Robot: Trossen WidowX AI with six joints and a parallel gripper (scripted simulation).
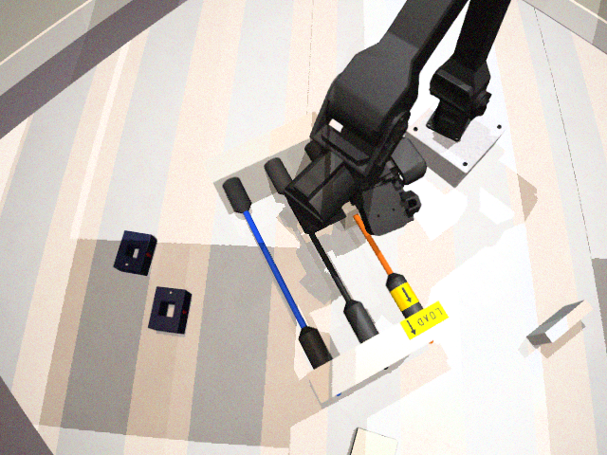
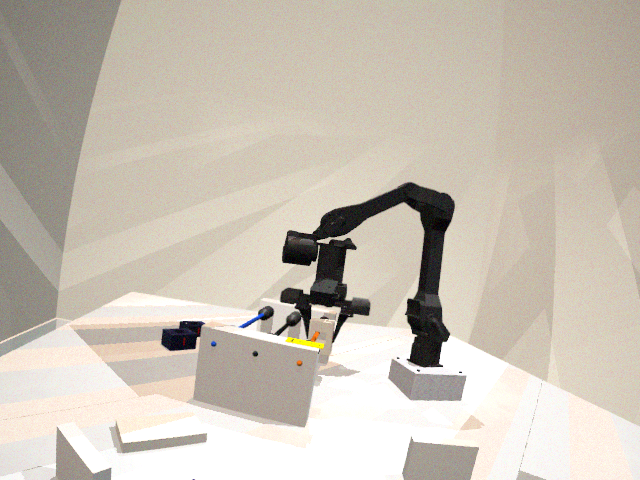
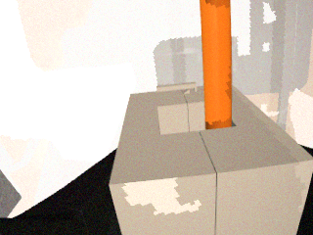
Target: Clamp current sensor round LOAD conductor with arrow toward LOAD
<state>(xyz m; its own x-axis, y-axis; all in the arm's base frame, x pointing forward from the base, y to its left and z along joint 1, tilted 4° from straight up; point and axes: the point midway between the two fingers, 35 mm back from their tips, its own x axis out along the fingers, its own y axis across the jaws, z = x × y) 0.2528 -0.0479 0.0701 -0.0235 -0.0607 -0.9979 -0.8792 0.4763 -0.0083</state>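
Observation:
The beige split-core sensor (image 1: 349,209) (image 2: 325,338) (image 3: 161,159) surrounds the orange conductor (image 1: 377,246) (image 3: 216,64), which passes through its window. In the wrist view its two halves meet along a thin dark seam. My gripper (image 2: 322,339) is shut on the sensor, with one black finger on each side. The yellow LOAD marker (image 1: 424,319) (image 2: 305,343) is at the near end of the orange conductor. The sensor's arrow is not visible, so its direction cannot be told. The latch cannot be made out.
A blue conductor (image 1: 274,270) and a black conductor (image 1: 329,264) run beside the orange one, between two upright panels, the near one (image 2: 253,382) pale. Two dark blue closed blocks (image 1: 141,264) (image 1: 156,320) stand left. A pale block (image 1: 559,325) lies right.

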